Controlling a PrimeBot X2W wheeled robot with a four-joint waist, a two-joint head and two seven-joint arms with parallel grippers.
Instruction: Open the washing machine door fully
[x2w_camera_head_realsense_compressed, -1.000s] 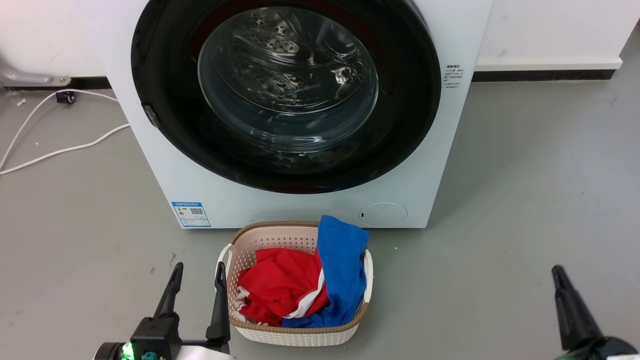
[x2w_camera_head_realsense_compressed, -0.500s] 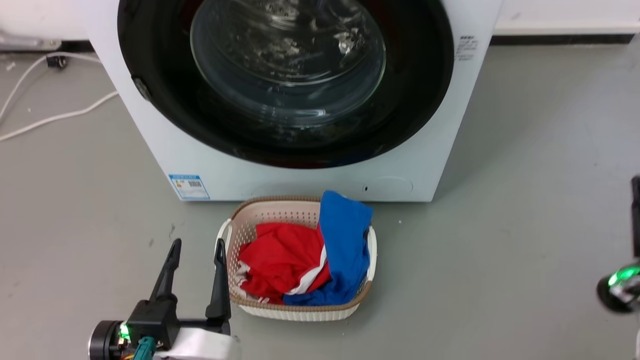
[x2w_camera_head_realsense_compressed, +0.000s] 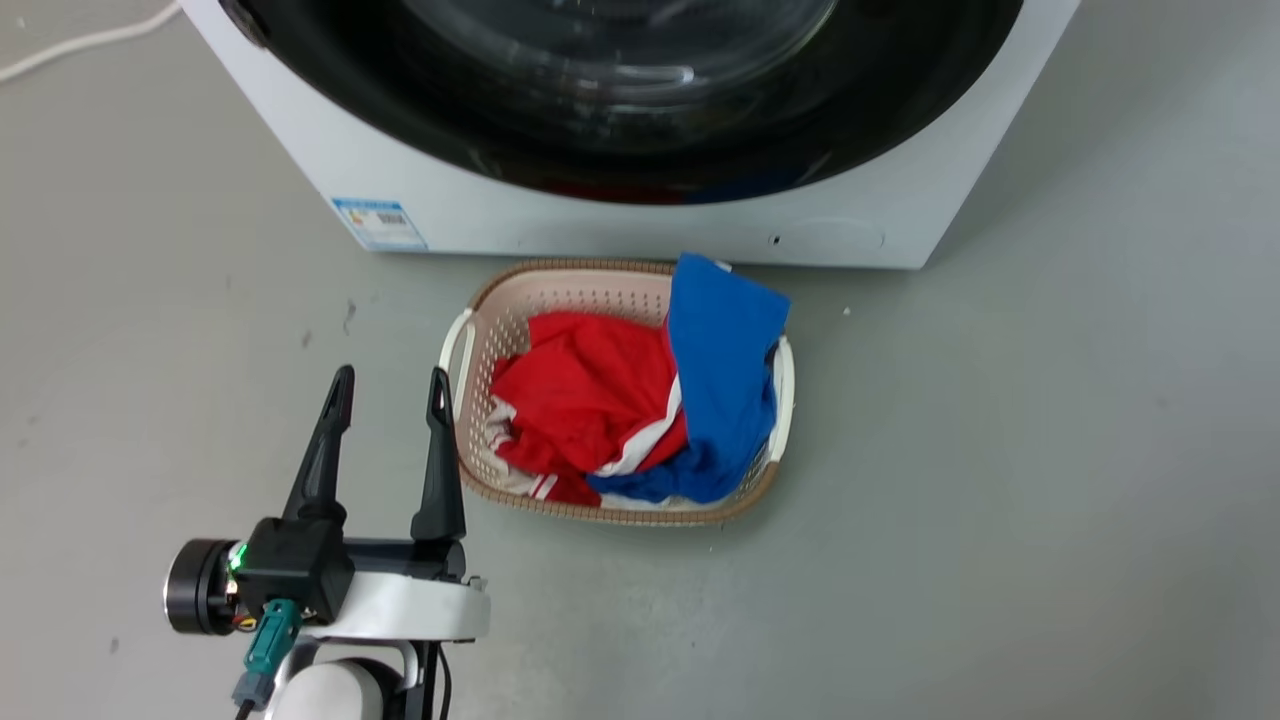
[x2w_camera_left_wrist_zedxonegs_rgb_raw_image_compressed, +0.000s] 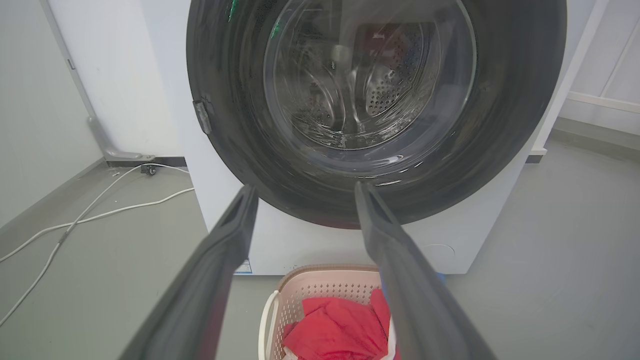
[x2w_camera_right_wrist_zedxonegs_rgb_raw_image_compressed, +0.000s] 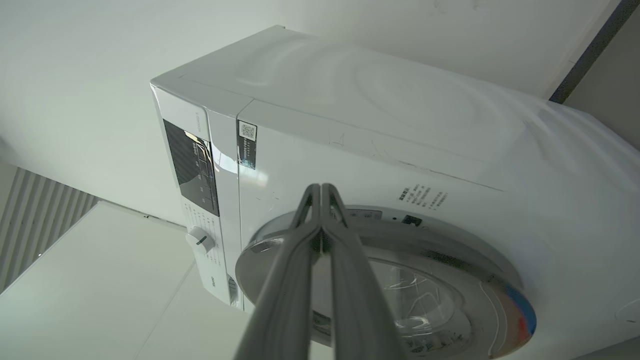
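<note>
The washing machine door (x2w_camera_left_wrist_zedxonegs_rgb_raw_image_compressed: 370, 90) is a big glossy black ring around a bulging glass bowl, standing ajar from the white machine front. Its hinge sits on the door's left edge. My left gripper (x2w_camera_left_wrist_zedxonegs_rgb_raw_image_compressed: 305, 190) is open and empty, and points at the door's lower part from some way off. In the head view the left gripper (x2w_camera_head_realsense_compressed: 388, 388) hovers over the floor, left of the basket and below the door's bottom arc (x2w_camera_head_realsense_compressed: 450, 130). My right gripper (x2w_camera_right_wrist_zedxonegs_rgb_raw_image_compressed: 320, 189) is shut on nothing, held apart from the machine, with its tips lined up on the door (x2w_camera_right_wrist_zedxonegs_rgb_raw_image_compressed: 425, 300) rim.
A pale perforated basket (x2w_camera_head_realsense_compressed: 470, 330) with red and blue clothes stands on the grey floor right before the machine. White cables (x2w_camera_left_wrist_zedxonegs_rgb_raw_image_compressed: 100, 215) run over the floor at the left. The machine's black control panel (x2w_camera_right_wrist_zedxonegs_rgb_raw_image_compressed: 192, 170) and knob (x2w_camera_right_wrist_zedxonegs_rgb_raw_image_compressed: 201, 241) sit beside the door.
The head camera has tilted down, so machine and basket sit higher in its picture. My right gripper went up and off to the right. The left gripper stayed open.
</note>
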